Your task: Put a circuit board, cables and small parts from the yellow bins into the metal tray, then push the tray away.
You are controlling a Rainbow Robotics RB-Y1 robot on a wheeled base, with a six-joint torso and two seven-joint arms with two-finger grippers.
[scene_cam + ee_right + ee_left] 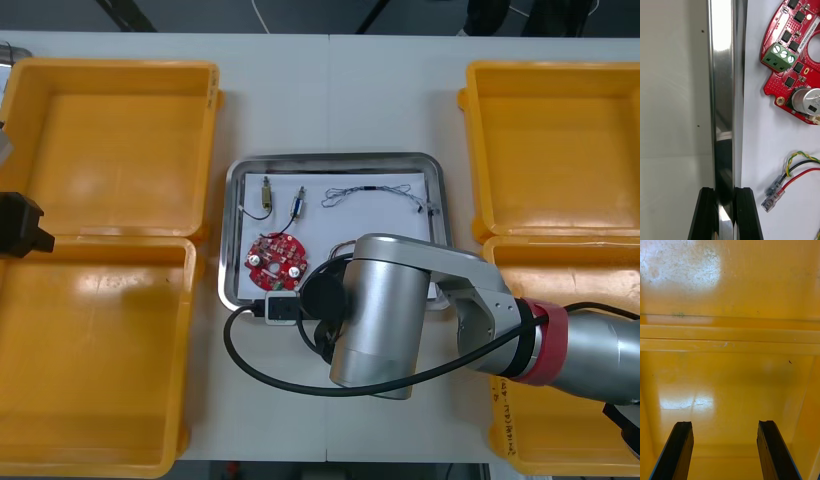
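Push stage, judging by the loaded tray.
Pinches the near rim of the metal tray point(724, 93) between the right gripper point(725, 193) fingers, with circuit board point(790, 56) and red and yellow cable point(801, 168) lying inside; parks left gripper point(724, 425), fingers spread and empty, over a yellow bin point(730, 296). Calls next for a straight shove away, without twisting.

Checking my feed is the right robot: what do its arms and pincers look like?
The right arm is a silver-grey cylindrical casing with a red band, a round black cap and a thick black cable looping beside it. Right pincer, at the rim of the metal tray: flat black fingers. Left pincer, over a yellow bin: black fingers, thin blue edges.
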